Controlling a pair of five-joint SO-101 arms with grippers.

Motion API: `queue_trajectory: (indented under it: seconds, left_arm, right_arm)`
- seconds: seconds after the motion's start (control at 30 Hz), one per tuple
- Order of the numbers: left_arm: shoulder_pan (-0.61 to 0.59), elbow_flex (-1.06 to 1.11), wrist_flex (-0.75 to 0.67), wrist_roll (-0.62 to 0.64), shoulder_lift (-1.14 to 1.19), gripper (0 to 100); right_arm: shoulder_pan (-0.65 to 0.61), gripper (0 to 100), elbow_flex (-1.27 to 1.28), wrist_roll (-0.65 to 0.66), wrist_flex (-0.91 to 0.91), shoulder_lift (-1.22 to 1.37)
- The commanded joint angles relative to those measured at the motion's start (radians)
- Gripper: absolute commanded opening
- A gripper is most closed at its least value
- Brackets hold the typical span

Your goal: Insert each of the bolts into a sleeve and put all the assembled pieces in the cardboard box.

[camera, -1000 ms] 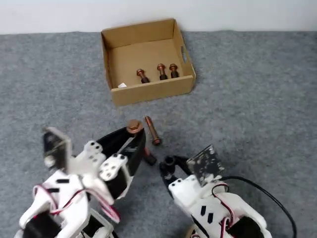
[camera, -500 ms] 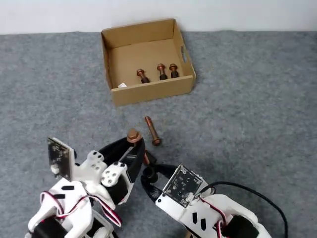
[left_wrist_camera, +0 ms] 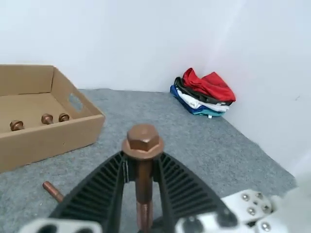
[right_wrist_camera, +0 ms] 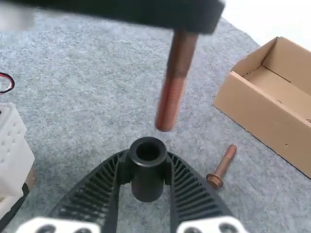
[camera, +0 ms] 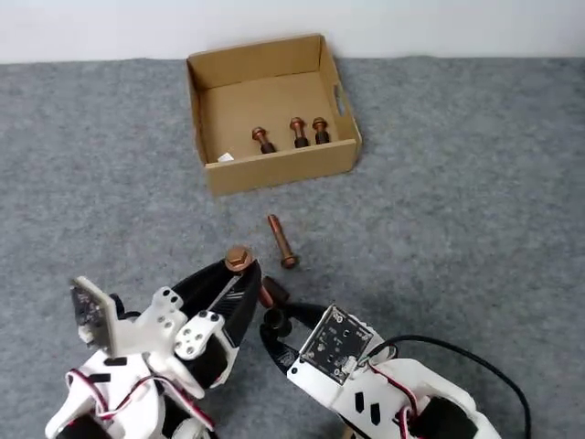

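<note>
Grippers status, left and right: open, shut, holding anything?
Left gripper: shut on a bolt, head up.
Right gripper: shut on a sleeve, its opening facing the bolt's tip.

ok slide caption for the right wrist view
Right gripper holds a black cylindrical sleeve upright, a copper-coloured bolt hanging above it, not yet inserted.

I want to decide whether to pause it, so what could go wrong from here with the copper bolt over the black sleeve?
1. In the right wrist view the copper hex-head bolt looks tilted, its tip off the bore of the black cylindrical sleeve; it may strike the rim.
2. The left gripper clamps the bolt just under its head, so a rim strike might pivot it.
3. The loose copper bolt lies close by and could get knocked.
</note>
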Motion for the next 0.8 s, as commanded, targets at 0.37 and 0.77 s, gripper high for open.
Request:
queue_trajectory:
  seconds: [0.37,0.77]
  left_arm:
    - [0.101,-0.061,0.109,0.003,-0.006,0]
    - [0.028,0.019,0.058,0.003,-0.006,0]
  right_arm:
    - [-0.007,0.8,0.017,0.084,-0.051,-0.005]
    - [-0.008,0.8,0.0,0.084,-0.051,-0.004]
